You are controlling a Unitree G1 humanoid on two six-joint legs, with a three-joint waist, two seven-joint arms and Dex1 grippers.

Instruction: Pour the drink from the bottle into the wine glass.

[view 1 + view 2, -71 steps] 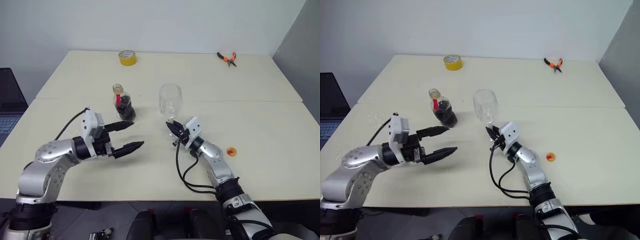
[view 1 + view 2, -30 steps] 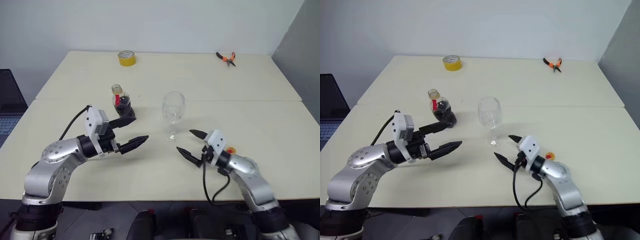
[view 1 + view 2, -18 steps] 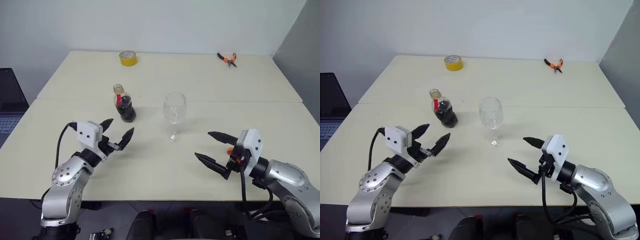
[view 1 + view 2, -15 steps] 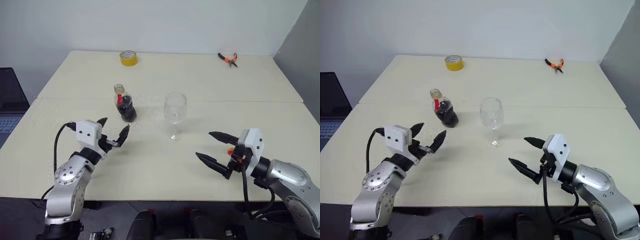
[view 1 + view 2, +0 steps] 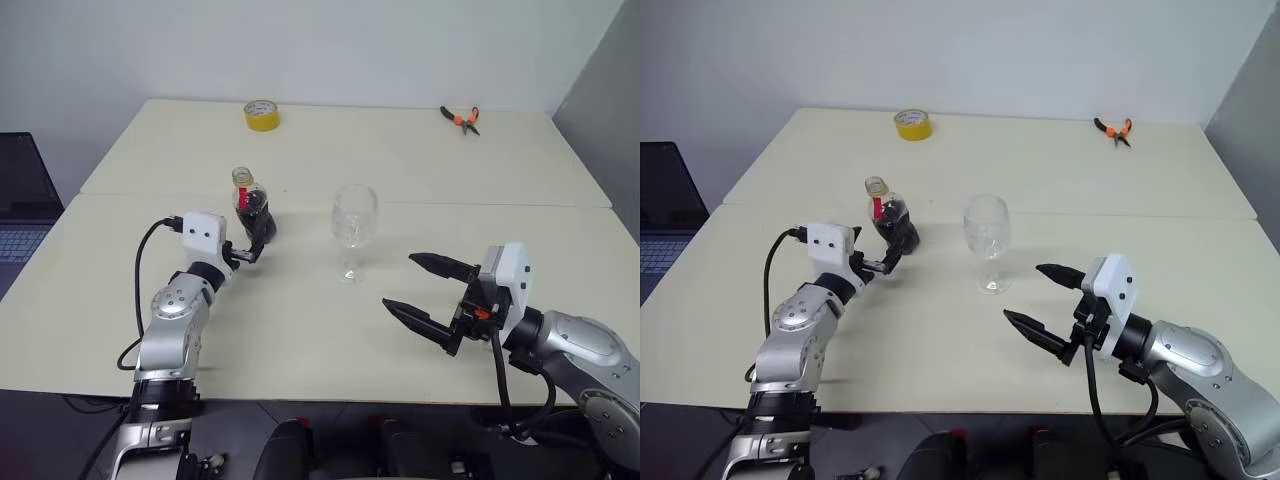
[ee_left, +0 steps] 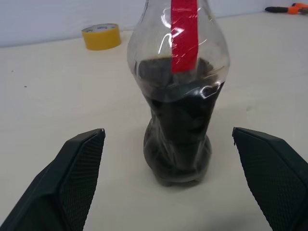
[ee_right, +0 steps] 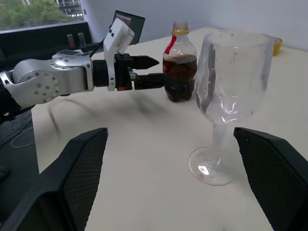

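Pale tabletop (image 5: 420, 170) carries everything. Right tool (image 5: 425, 297) is wide open and empty, with the wine glass (image 5: 353, 230) standing well ahead of it. Left tool (image 6: 175, 183) is also wide open, its fingers just short of the bottle (image 5: 250, 205), not touching it.

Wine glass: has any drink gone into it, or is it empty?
Empty. The wine glass stands upright with a clear bowl, and the dark drink sits in the upright bottle.
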